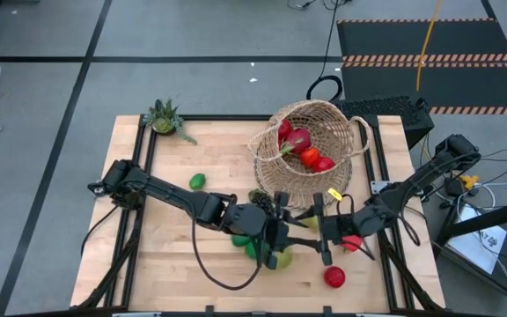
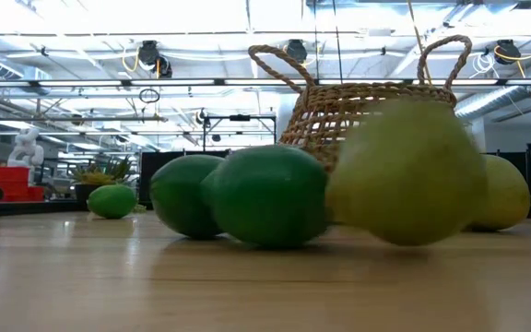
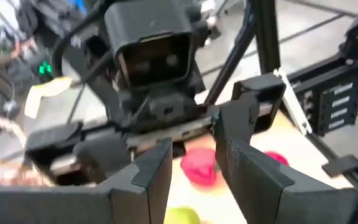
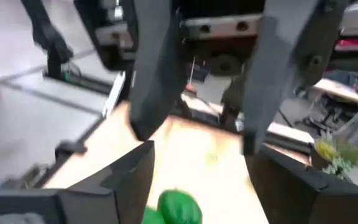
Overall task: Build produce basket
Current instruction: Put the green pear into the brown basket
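Note:
The tan wicker basket (image 1: 311,141) stands at the table's far side, just right (image 2: 367,111) of centre, with several red and pink fruits (image 1: 306,151) inside. Limes (image 1: 246,245) and a yellow-green pear (image 1: 280,259) lie on the table at the centre, and show large in the low view, the limes (image 2: 265,195) beside the pear (image 2: 408,175). My left gripper (image 1: 287,227) (image 3: 194,152) and right gripper (image 1: 317,231) (image 4: 197,155) face each other high above those fruits, both open and holding nothing. A red piece (image 1: 352,242) (image 3: 199,167) lies under the right arm. A red apple (image 1: 334,277) lies near the table's near edge.
A single lime (image 1: 198,181) (image 2: 112,200) lies left of centre. A second pear (image 1: 311,220) (image 2: 503,192) lies near the basket. The spiky potted plant (image 1: 164,119) stands at the far left corner. Bare wood shows on the table's left and near parts.

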Available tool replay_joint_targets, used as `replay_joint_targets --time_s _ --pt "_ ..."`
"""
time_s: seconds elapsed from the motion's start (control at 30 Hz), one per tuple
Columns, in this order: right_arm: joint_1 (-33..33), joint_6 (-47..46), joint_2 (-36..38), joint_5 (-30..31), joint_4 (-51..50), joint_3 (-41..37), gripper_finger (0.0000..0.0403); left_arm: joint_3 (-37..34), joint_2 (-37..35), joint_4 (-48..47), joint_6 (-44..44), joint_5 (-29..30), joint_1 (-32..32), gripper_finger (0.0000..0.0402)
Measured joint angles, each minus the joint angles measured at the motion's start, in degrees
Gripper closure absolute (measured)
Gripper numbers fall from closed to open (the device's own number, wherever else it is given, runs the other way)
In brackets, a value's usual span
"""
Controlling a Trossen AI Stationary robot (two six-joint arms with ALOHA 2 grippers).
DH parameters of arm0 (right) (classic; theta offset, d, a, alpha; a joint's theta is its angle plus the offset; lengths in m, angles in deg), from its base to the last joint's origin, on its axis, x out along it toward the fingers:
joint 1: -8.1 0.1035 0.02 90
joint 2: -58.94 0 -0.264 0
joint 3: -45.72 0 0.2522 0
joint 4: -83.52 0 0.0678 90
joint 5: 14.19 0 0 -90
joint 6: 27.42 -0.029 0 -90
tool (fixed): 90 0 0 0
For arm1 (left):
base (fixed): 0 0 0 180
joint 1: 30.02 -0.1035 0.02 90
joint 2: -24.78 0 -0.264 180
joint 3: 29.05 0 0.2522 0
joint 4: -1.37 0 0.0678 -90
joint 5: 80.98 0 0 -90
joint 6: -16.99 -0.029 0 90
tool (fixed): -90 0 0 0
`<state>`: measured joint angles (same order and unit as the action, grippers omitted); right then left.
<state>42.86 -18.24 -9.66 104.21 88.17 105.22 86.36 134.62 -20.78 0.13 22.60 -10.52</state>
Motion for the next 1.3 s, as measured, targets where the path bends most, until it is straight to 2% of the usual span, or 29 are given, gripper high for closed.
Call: replay_joint_targets --time_s 0.17,0.4,0.57,0.77,0.9,1.07,1.3 --pt "0.0 -0.97 0.0 0.05 -4.19 0.0 0.0182 0.0 0.0 -5.2 2.75 3.01 0.72 0.0245" --pt "0.65 -1.12 0.0 -0.08 -11.43 0.0 0.0182 0.0 -0.84 -13.91 4.11 3.11 3.56 0.0245" --pt "0.73 -6.22 0.0 -0.09 -13.66 0.0 0.0181 0.07 -2.46 -18.27 7.83 5.86 5.08 0.0245" --pt "2.16 -10.83 -0.95 -0.27 -14.1 0.0 0.0171 0.04 -3.15 -21.52 10.82 6.04 5.79 0.0245" --pt "3.32 -12.96 -3.63 -3.17 -11.1 0.0 0.0155 0.04 -3.17 -24.86 13.47 6.02 6.3 0.0245" --pt "4.64 -14.08 -10.63 -3.2 -3.05 0.0 0.013 0.04 -3.17 -28.3 16.1 6.08 7.25 0.0245" --pt "7.16 -18.11 -20.19 -5.17 6.17 0.01 0.0093 0.04 -2.82 -33.42 27.89 6.19 10.11 0.0245"
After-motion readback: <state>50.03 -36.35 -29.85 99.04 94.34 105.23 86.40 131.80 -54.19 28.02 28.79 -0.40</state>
